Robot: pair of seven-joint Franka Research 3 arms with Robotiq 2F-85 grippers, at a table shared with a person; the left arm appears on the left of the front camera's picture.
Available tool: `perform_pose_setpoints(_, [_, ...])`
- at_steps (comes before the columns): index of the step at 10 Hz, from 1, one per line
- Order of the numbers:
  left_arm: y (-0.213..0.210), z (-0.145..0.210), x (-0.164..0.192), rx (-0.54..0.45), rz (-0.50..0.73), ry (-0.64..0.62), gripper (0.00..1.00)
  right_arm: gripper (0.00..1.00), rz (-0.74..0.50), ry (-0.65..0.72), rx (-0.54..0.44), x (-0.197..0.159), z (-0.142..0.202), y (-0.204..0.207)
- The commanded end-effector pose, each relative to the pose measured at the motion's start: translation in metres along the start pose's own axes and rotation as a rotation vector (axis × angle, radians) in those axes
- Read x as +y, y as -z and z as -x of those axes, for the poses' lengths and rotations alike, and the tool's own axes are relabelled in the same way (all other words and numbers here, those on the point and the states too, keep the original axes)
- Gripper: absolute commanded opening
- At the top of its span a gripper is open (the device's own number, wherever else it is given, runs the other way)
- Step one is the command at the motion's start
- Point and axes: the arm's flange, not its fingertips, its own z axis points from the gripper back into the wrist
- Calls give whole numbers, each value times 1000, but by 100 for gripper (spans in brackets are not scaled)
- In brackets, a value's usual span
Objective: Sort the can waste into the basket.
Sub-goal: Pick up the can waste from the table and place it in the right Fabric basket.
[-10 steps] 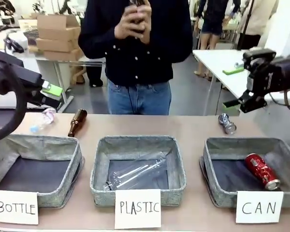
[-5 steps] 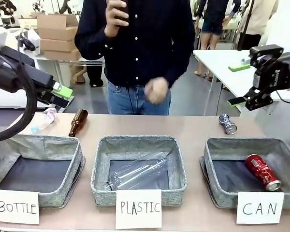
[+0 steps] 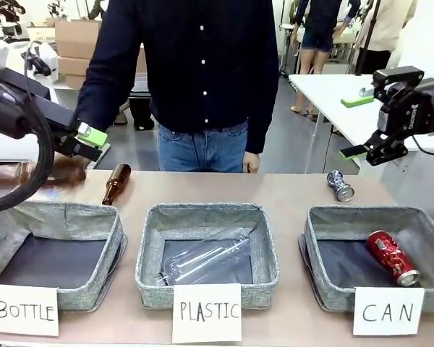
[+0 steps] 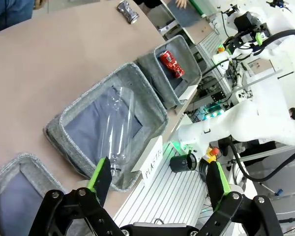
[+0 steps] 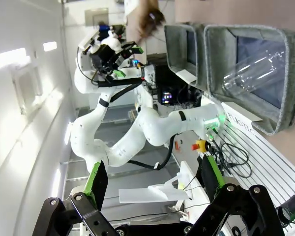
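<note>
A red can (image 3: pixel 393 256) lies inside the grey basket marked CAN (image 3: pixel 315 220) at the right. The dark blue and silver can (image 3: pixel 340 185) lies on the table just behind that basket. My right gripper (image 3: pixel 356 126) hangs open in the air above and behind this can, nothing between its fingers. My left gripper (image 3: pixel 83 141) is open above the table's far left end. In the left wrist view, beyond the open left gripper (image 4: pixel 159 177), I see the red can (image 4: pixel 171 63) in its basket (image 4: pixel 148 69) and the blue can (image 4: pixel 128 6) on the table.
The PLASTIC basket (image 3: pixel 206 215) holds a clear bottle (image 3: pixel 206 259). The BOTTLE basket (image 3: pixel 54 213) sits left. A brown bottle (image 3: pixel 116 183) lies behind it. The person's blurred hand (image 3: pixel 69 170) reaches onto the table's left end with something brown. The right gripper (image 5: pixel 153 177) stands open.
The person's hand came down from chest height to the table's left end, and the other hand dropped to the side. Both grippers shifted slightly and stay open.
</note>
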Motion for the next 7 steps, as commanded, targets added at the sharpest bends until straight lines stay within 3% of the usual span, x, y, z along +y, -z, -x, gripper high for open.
perform_pose_setpoints(1, [-1, -2, 2, -12, 0, 5, 100, 100, -2, -4, -6, 0, 1, 1])
perform_pose_setpoints(2, [-1, -2, 2, -12, 0, 5, 100, 100, 0, 0, 0, 0, 0, 0])
perform_pose_setpoints(3, [-1, -2, 2, -12, 0, 5, 100, 100, 275, 10, -186, 9, -17, 15])
perform_pose_setpoints(4, [-1, -2, 2, -12, 0, 5, 100, 100, 576, -17, -235, 12, -59, 24])
perform_pose_setpoints(7, [-1, -2, 2, -12, 0, 5, 100, 100, 1178, 77, -269, -9, -126, 18])
